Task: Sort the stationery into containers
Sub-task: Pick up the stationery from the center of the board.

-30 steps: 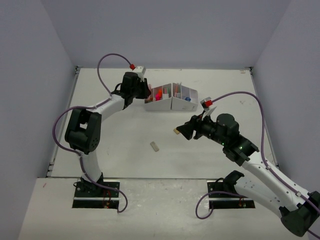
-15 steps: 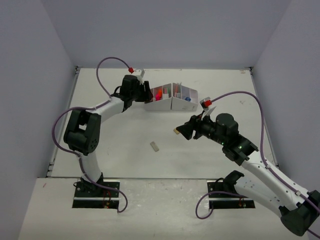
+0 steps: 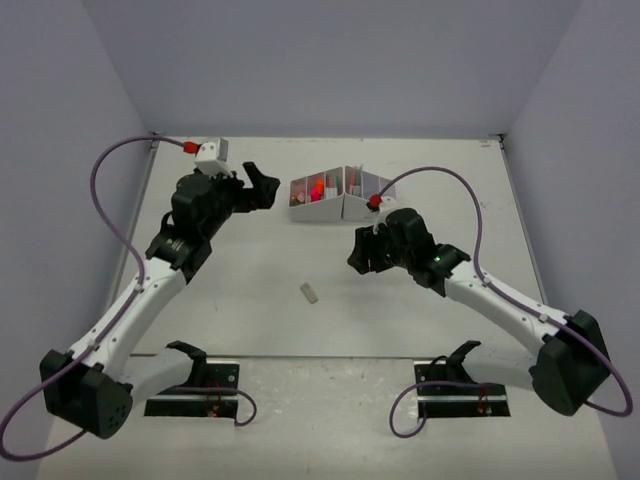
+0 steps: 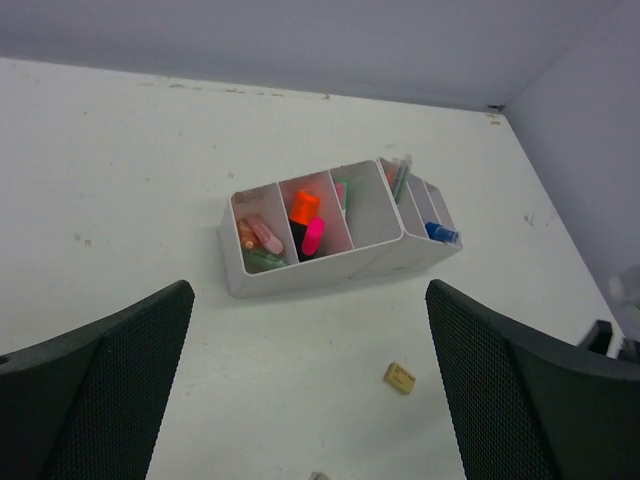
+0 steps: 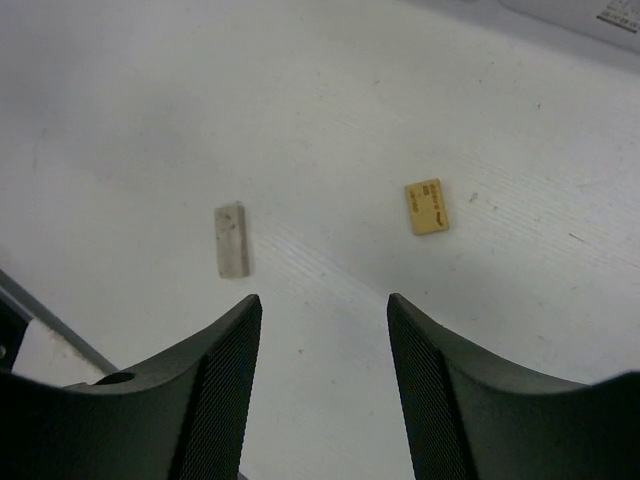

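The white organiser [image 3: 340,207] stands at the back centre; its rim [image 4: 300,281] shows in the left wrist view, with an orange highlighter [image 4: 304,207], a pink one [image 4: 313,237], green pens [image 4: 400,178] and a blue piece [image 4: 440,233] in its compartments. A yellow eraser [image 5: 427,207] and a grey eraser [image 5: 231,239] lie loose on the table. My left gripper [image 3: 260,187] hangs wide open and empty, left of the organiser. Over the erasers my right gripper [image 5: 323,305] is open with only bare table between its fingers.
The grey eraser [image 3: 310,292] lies mid-table between the arms. From above, my right gripper [image 3: 360,255] hides the yellow eraser. Grey walls close in the table on three sides. The arm bases sit at the near edge.
My left gripper has opened and pulled back left, away from the organiser. The right arm has swung forward and down, bringing its gripper over the yellow eraser.
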### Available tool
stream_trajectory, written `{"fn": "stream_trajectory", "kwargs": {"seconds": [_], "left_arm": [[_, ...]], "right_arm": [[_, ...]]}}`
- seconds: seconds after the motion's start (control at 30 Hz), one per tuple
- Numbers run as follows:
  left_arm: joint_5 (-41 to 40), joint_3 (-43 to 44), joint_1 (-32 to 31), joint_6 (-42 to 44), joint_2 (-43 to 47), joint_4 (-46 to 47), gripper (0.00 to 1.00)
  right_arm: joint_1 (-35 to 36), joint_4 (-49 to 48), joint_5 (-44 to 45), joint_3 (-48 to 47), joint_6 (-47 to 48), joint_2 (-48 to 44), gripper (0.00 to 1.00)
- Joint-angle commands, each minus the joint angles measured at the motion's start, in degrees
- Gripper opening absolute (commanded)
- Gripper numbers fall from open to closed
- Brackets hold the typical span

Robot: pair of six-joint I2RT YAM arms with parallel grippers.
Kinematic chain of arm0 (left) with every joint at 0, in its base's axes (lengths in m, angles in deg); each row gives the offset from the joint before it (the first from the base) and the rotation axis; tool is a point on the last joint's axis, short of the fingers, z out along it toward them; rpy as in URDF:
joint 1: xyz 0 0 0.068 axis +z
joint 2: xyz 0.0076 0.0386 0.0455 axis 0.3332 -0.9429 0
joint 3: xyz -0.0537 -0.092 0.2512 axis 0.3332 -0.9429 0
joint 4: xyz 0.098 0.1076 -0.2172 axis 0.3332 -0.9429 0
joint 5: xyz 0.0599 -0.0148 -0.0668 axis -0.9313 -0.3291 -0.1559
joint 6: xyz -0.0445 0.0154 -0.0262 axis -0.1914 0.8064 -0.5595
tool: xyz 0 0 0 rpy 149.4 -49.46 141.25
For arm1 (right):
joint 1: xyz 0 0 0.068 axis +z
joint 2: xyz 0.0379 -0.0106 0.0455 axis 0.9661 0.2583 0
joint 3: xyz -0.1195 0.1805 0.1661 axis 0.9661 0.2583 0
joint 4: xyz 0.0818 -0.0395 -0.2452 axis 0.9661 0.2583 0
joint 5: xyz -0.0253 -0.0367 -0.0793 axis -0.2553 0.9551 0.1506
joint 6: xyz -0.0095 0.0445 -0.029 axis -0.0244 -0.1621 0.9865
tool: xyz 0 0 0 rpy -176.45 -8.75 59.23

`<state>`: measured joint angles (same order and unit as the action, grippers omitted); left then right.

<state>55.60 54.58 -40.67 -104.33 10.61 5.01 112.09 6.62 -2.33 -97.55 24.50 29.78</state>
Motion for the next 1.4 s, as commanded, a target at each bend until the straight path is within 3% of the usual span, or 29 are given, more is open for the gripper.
{"fn": "stream_trajectory", "kwargs": {"seconds": [0.0, 0.17, 0.57, 0.77, 0.9, 1.0, 1.2, 1.37], "left_arm": [[-1.59, -5.36, -0.25, -0.18, 6.26, -6.82, 1.0], [-0.36, -6.6, -0.32, 2.07, 11.38, -12.68, 1.0], [3.61, -9.84, -0.24, 3.12, 15.85, -14.51, 1.0], [5.21, -10.2, -0.24, 3.42, 16.1, -14.29, 1.0], [5.75, -10.28, -0.24, 3.6, 16.06, -13.98, 1.0], [6.02, -10.28, -0.24, 3.72, 16.02, -13.91, 1.0], [6.04, -10.55, -0.24, 3.59, 15.44, -13.73, 1.0], [6.3, -11.02, -0.29, 2.67, 14.15, -13.74, 1.0]], "right_arm": [[-0.14, 2.9, 3.19, -5.92, 1.88, 9.0, 0.54], [-0.14, 1.51, 9.24, -10.65, 3.54, 17.31, 0.55], [-0.14, -2.55, 10.39, -13.31, 2.23, 30.49, 0.53], [0.5, -2.72, 11.88, -13.57, 2.37, 33.05, 0.4], [1.18, -2.77, 12.89, -12.99, 2.19, 31.24, 0.22], [1.67, -3.51, 12.61, -11.86, 1.82, 27.71, 0.17], [1.39, -3.06, 13.84, -8.75, 0.07, 15.46, 0.15], [-7.33, -0.85, 13.72, -9.8, -0.99, 8.16, 0.13]]}}
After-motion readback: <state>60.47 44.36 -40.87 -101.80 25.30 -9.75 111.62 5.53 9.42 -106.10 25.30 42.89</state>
